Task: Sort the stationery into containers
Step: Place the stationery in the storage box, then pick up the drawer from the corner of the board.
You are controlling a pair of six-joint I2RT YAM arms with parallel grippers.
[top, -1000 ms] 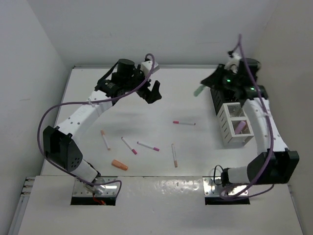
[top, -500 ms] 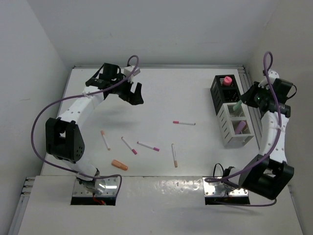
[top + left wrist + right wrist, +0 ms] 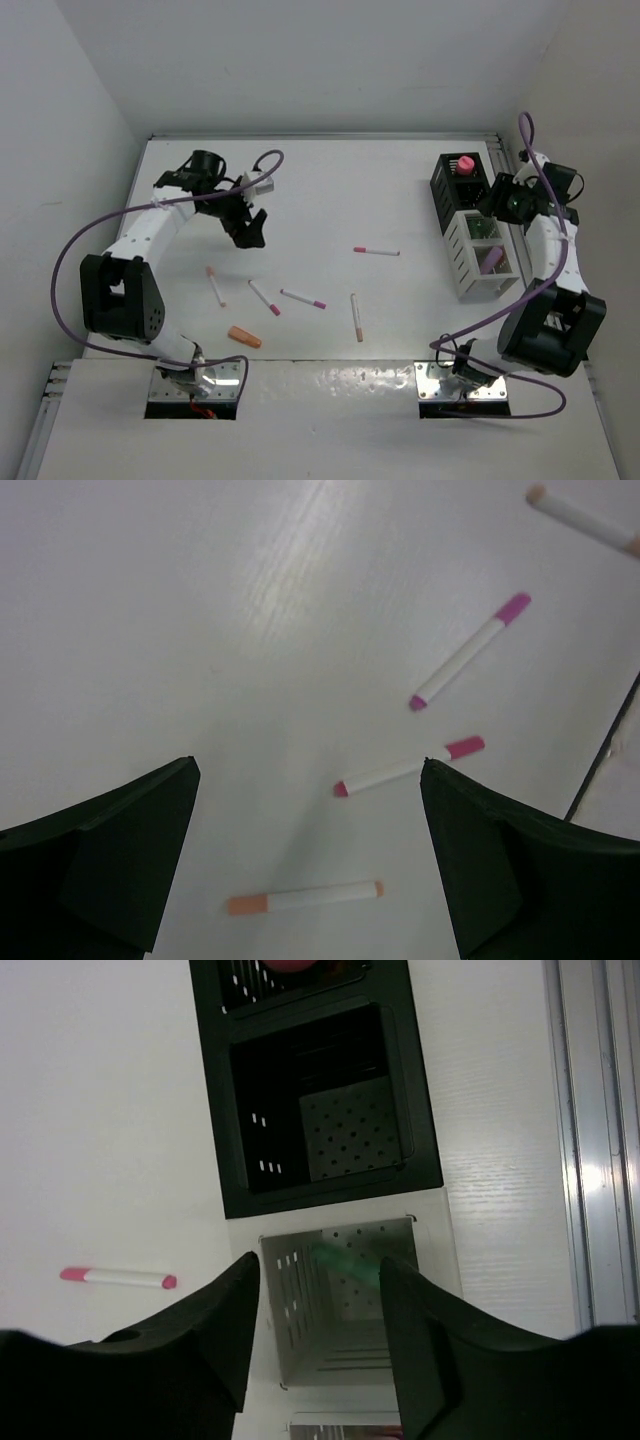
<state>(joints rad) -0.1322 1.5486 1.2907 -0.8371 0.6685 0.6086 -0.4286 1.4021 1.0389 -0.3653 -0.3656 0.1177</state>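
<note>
Right gripper: fingers apart over white rack (mint-green piece blurred inside). Left gripper: spread wide, empty, above scattered pens.

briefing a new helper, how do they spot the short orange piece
On the white table, look at the near edge by the left arm's base. The orange piece lies there: short, chunky and orange, unlike the thin white pens beyond it.

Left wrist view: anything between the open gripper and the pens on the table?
Nothing visible. The left gripper hangs open above bare table. The nearest ones, an orange-tipped pen and a pink-tipped pen, lie flat and apart from each other, with nothing over them.
</note>
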